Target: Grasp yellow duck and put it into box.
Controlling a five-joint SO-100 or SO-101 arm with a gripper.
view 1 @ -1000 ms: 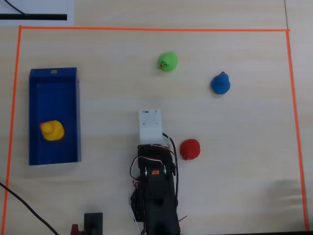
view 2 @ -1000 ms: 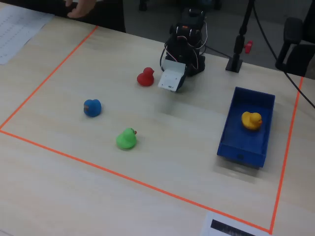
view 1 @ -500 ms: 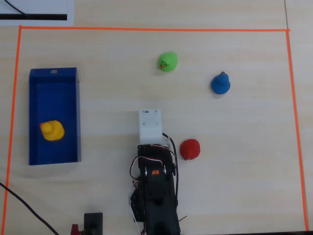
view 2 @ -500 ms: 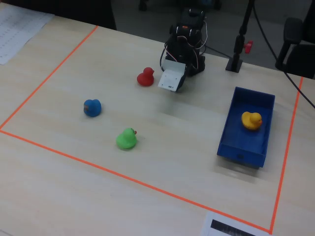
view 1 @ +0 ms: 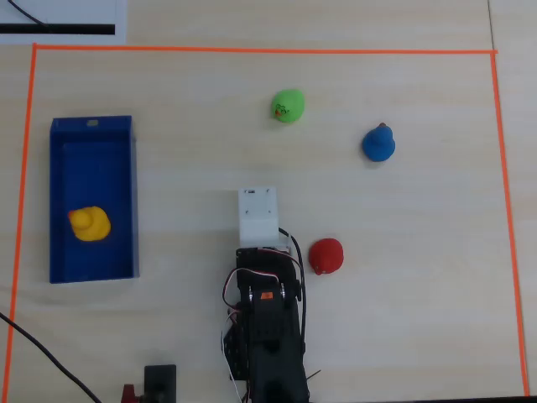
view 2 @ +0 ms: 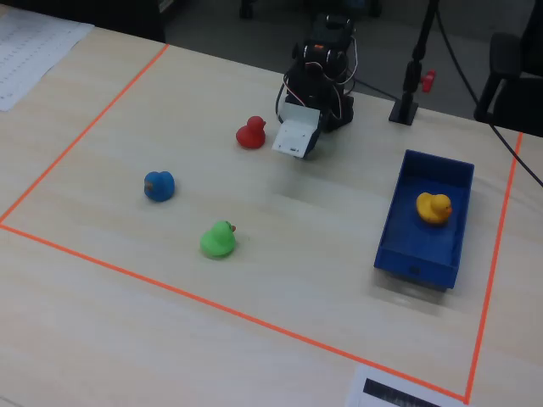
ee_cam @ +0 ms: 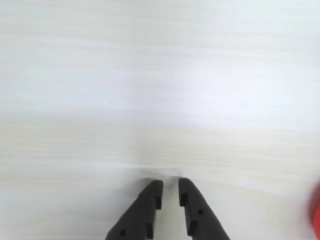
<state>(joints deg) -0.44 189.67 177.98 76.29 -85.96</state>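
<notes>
The table (view 1: pixel 403 277) is pale wood-grain laminate, evenly lit, with a rectangle of orange tape (view 1: pixel 252 50) marking the work area. In the overhead view the blue box (view 1: pixel 60 143) lies along the left side of that rectangle, and the yellow duck (view 1: pixel 89 224) sits inside it, toward the near end, clear of the walls. The arm (view 1: pixel 267 336) rises from the near edge at the middle, folded low, its white wrist block pointing away toward the far side. Just to the right of it rests a red duck (view 1: pixel 325 256); a green duck (view 1: pixel 289 106) and a blue duck (view 1: pixel 378 143) stand farther off, well apart from each other. In the wrist view the gripper (ee_cam: pixel 169 186) hangs over bare table with its two dark fingers (ee_cam: pixel 145 210) drawn nearly together, only a thin slit between them and nothing held. In the fixed view a sheet of printed paper (view 2: pixel 34 47) lies outside the tape at the far left, and a black stand (view 2: pixel 411 72) with a red knob rises behind the table, with dark floor beyond.
</notes>
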